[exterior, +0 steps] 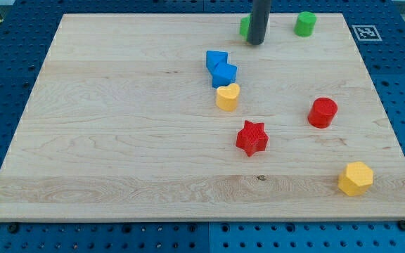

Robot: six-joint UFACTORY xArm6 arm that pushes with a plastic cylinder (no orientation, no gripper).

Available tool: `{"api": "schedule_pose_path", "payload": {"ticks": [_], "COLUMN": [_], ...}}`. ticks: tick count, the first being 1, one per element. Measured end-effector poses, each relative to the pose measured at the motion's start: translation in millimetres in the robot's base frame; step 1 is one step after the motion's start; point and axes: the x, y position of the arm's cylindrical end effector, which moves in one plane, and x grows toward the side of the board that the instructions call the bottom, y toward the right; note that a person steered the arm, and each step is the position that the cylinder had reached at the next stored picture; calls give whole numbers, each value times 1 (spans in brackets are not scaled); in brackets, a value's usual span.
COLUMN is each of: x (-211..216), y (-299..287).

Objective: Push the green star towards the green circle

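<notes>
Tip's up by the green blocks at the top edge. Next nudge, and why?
Probably a short slide toward the view's right. My tip stands in front of the green star, hiding most of it, so contact cannot be confirmed. The green circle sits farther right at about the same height on the board, nothing between them. To push rightward, the tip likely must first get onto the star's left side.
</notes>
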Motion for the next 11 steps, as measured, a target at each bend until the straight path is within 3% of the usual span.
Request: {"api": "schedule_pose_path", "payload": {"ticks": [3,5,11], "x": [-16,-35,-20], "y": [-66,-38,25]}}
